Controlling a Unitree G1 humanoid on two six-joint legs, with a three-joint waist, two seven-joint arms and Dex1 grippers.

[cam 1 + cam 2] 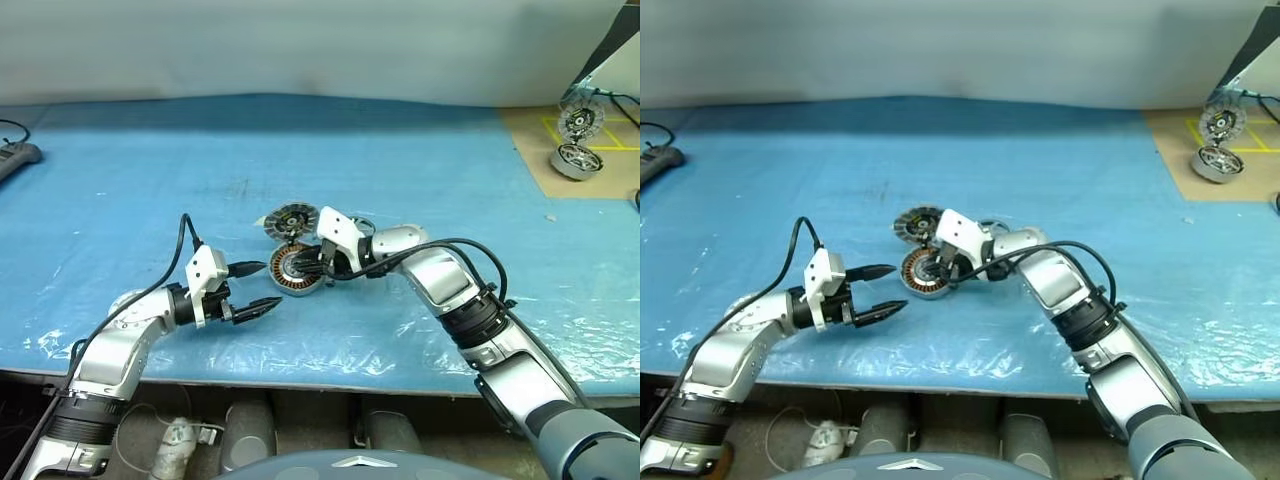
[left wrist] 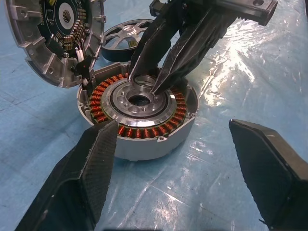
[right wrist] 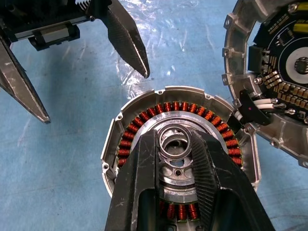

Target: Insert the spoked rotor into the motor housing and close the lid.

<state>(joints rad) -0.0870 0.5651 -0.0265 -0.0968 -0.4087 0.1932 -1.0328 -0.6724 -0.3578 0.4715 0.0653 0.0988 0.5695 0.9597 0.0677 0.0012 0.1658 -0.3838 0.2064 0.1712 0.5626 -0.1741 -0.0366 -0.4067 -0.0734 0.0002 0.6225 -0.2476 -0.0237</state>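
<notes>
The rotor (image 2: 126, 37) lies flat on the blue sheet (image 1: 150, 170), just behind the housing (image 2: 139, 147) and beside the lid (image 2: 53, 43). Its hub faces up, so its axis is upright. The housing also sits open side up, with its copper windings and hub showing, so the two axes already match. The lid stands tilted against the housing's rim, its inner face turned towards the cup.

My right gripper (image 2: 144, 85) reaches across over the housing's centre, pointing down at the hub. Its fingers are narrow, pinched on a small silver ring (image 3: 161, 149). The ring is clear of the hub, not seated on it.

My left gripper (image 1: 272, 285) hangs just short of the housing's near wall, spread wide and empty, aimed roughly level at it.

The rotor is on the far side of the housing from my left gripper and close under my right wrist. I judge the right arm nearer, but its fingers are occupied.
</notes>
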